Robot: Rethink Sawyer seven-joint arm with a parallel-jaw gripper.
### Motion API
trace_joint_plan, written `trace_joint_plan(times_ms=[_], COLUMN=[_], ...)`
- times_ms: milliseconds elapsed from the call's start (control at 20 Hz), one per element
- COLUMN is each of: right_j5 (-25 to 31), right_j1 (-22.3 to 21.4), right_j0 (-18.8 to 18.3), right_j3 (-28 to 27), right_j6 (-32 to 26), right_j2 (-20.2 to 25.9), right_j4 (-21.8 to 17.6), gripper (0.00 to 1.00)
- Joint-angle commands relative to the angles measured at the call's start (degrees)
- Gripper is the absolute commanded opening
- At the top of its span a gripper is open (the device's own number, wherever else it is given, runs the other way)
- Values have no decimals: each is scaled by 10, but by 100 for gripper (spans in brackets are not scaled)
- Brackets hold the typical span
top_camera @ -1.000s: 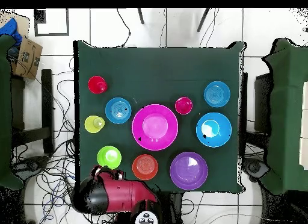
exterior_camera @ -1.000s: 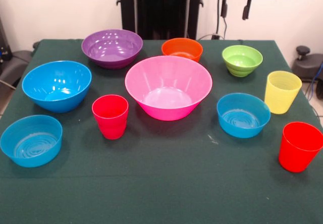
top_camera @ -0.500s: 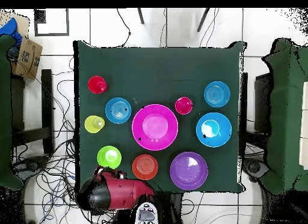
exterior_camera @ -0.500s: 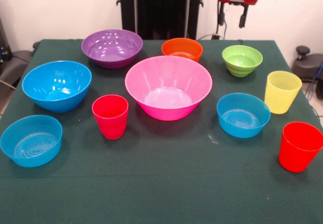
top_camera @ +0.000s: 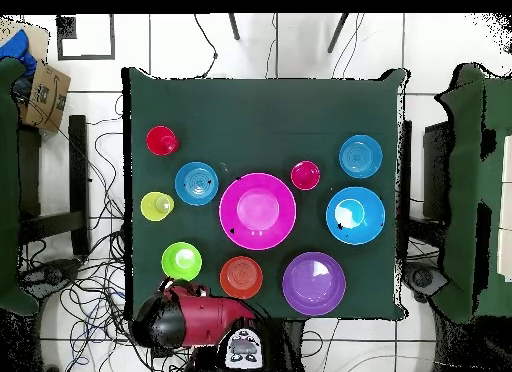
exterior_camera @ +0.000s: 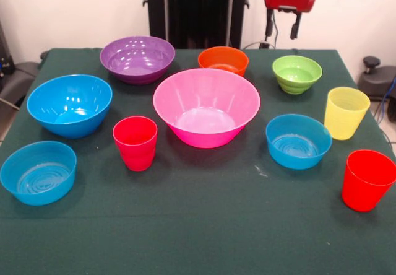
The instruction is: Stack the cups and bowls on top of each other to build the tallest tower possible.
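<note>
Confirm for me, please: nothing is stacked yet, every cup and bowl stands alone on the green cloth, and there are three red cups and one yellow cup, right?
Not quite. The front view shows only two red cups, plus the yellow cup. The rest holds: nothing is stacked, and each cup and bowl stands alone on the green cloth.

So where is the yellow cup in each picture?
Front view: the yellow cup stands at the right side, just in front of the lime green bowl.
Overhead view: the yellow cup sits near the table's left edge, above the lime green bowl.
Shared landmark: the big pink bowl at the table's middle.
</note>
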Motion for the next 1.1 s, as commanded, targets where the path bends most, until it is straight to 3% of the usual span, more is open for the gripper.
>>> trace_joint_plan(times_ms=[50, 1100], right_j5=[-33, -84], right_j1=[32, 124], right_j0=[4, 37], right_j3=[-54, -139], right_j6=[72, 88], right_j2=[31, 12], right_j4=[-5, 21], gripper=[100, 100])
